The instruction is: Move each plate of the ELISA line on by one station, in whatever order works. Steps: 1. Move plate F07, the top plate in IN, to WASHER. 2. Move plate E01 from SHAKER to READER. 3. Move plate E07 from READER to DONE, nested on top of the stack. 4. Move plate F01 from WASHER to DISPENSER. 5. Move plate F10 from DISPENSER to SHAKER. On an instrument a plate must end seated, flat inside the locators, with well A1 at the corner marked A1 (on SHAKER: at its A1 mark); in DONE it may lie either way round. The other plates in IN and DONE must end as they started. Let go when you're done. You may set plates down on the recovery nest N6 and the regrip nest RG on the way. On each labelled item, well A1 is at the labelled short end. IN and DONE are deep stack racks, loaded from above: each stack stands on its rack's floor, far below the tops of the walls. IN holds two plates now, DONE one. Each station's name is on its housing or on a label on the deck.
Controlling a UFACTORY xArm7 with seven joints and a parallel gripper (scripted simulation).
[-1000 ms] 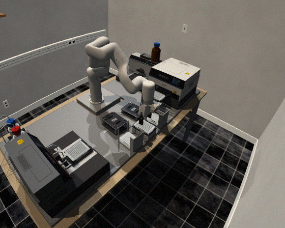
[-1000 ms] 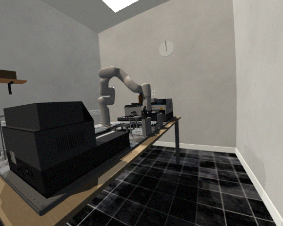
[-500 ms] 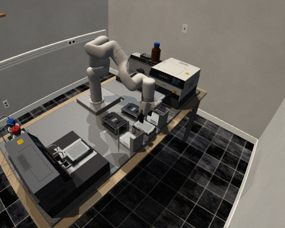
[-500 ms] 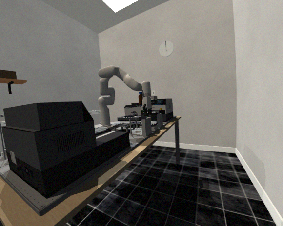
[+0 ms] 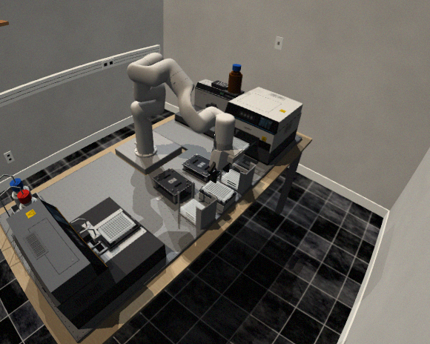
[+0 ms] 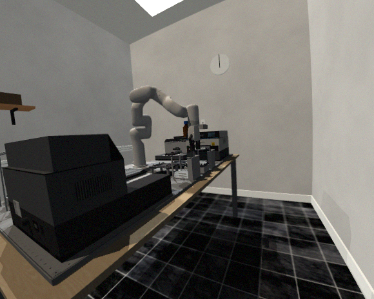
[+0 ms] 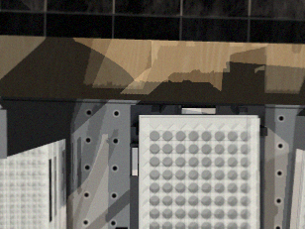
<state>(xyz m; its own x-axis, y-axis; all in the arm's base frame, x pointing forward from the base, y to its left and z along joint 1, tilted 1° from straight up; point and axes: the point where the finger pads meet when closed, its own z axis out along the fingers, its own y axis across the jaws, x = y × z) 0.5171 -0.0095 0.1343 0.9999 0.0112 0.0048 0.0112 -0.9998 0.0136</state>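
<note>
My gripper (image 5: 213,176) (image 6: 191,145) is open and empty. It hangs just above a white well plate (image 5: 219,190) (image 7: 198,170) that sits flat in a small nest near the table's front edge. The fingers do not show in the wrist view. That nest lies between two tall stack racks. The near rack (image 5: 205,216) holds a white plate (image 5: 190,208) (image 7: 27,187), and the far rack (image 5: 247,174) holds another (image 5: 230,178). Another white plate (image 5: 117,225) lies on the dark instrument (image 5: 49,245) at the front left. I cannot read any plate labels.
Two black empty nests (image 5: 173,182) (image 5: 198,163) stand behind the gripper. A white instrument (image 5: 265,111) and a brown bottle (image 5: 235,78) stand at the back. The wooden table edge (image 7: 173,63) runs close beyond the nest, with the perforated deck (image 7: 99,163) on either side.
</note>
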